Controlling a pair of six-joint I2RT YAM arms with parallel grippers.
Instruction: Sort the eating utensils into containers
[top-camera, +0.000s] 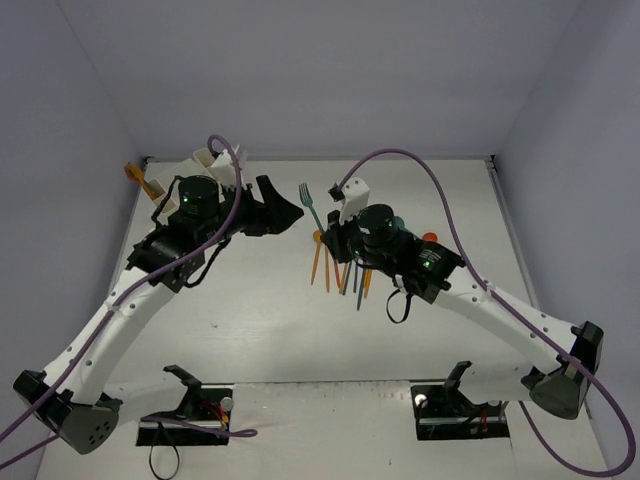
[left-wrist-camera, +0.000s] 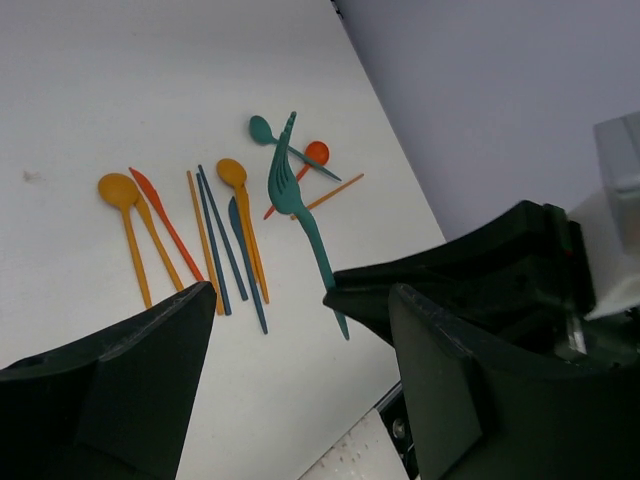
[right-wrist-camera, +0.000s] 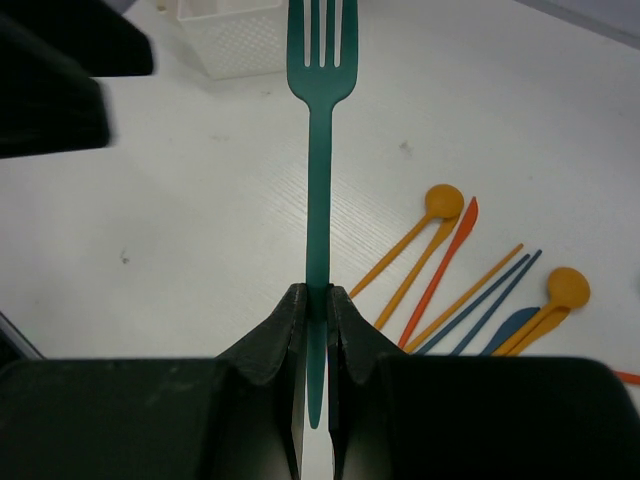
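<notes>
teal fork (right-wrist-camera: 320, 150) is pinched in the right end effector (right-wrist-camera: 318, 310), the left end effector (left-wrist-camera: 270, 300) gapes, and white containers (right-wrist-camera: 235, 45), cropped at upper left, hide their contents.

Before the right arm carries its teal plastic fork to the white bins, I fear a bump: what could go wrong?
The right gripper pinches the thin teal plastic fork near its handle end, so the long free part might pivot or slip. The open left gripper hangs close between the fork's tines and the white plastic mesh-walled bins; the tines could clip it.
</notes>
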